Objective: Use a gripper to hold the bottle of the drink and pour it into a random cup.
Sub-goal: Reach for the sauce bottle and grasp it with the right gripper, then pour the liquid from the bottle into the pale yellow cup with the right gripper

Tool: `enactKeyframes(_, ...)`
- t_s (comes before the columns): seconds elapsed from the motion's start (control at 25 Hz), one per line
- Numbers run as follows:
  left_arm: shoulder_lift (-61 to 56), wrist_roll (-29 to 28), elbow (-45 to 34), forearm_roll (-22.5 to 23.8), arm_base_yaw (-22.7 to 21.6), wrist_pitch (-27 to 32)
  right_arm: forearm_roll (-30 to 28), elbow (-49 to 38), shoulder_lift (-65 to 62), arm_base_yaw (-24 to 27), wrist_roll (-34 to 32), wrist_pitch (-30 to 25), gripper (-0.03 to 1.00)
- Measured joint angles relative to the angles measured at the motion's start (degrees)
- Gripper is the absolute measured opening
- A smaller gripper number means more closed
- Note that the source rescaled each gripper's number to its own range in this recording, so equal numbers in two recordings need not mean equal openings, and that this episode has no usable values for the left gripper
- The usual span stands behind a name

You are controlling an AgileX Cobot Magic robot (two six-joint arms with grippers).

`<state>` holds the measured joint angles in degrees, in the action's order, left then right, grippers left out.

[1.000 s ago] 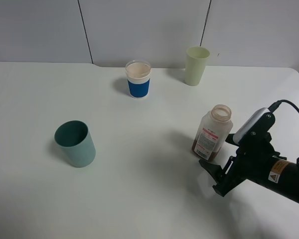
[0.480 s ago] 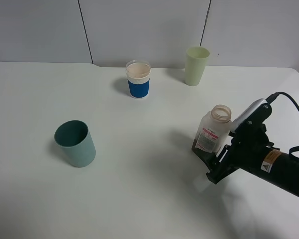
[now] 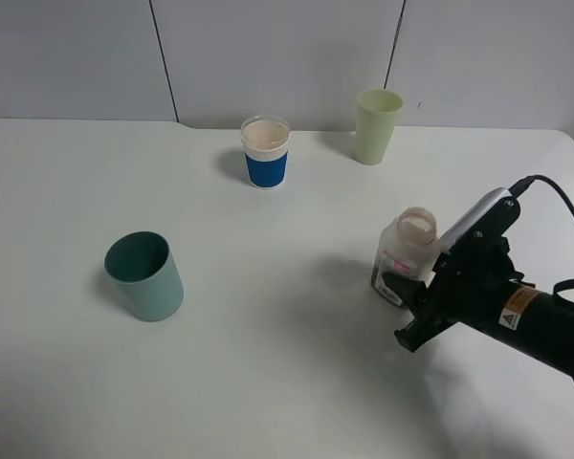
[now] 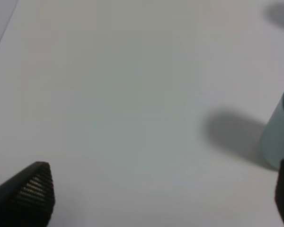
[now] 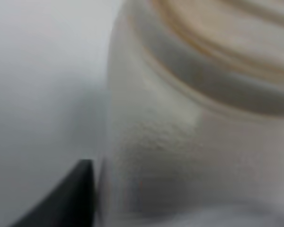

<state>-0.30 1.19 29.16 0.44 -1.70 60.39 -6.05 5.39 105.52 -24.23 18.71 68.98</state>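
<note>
Not yet gripped: black-fingered right gripper [image 3: 402,290] has advanced and is closing its fingers on the small translucent whitish plastic bottle [image 3: 408,244], right of frame centre.
Grasp step still under way; lift and pour remain. Bottle: roughly upright, uncapped, wide beige-rimmed mouth, pink-and-white label partly hidden by one finger, brown liquid at base, outline slightly blurred.

White table [image 3: 268,382], grey wall panels [image 3: 277,53] behind, possibly cabinet doors

A white table [image 3: 220,382] is filling the view under soft, even light. At 12 o'clock a pale grey wall [image 3: 268,57] is standing behind it, two dark seams [image 3: 163,57] running down its panels.
</note>
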Motion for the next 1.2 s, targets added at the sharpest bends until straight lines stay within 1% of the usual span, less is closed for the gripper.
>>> enactKeyframes(0.04, 0.0, 0.0, 0.0, 0.0, 0.0, 0.0, 0.1, 0.0, 0.0, 0.0, 0.0, 0.0, 0.01)
enactKeyframes(0.4, 0.0, 0.0, 0.0, 0.0, 0.0, 0.0, 0.1, 0.0, 0.0, 0.0, -0.3, 0.0, 0.01)
enactKeyframes(0.64, 0.0, 0.0, 0.0, 0.0, 0.0, 0.0, 0.2, 0.0, 0.0, 0.0, -5.0, 0.0, 0.01)
enactKeyframes(0.84, 0.0, 0.0, 0.0, 0.0, 0.0, 0.0, 0.2, 0.0, 0.0, 0.0, -7.6, -0.1, 0.01)
enactKeyframes(1.0, 0.0, 0.0, 0.0, 0.0, 0.0, 0.0, 0.2, 0.1, -0.2, 0.0, -8.5, -0.3, 0.01)
enactKeyframes(1.2, 0.0, 0.0, 0.0, 0.0, 0.0, 0.0, 0.2, 1.2, -3.5, 0.0, -8.8, -0.4, 0.01)
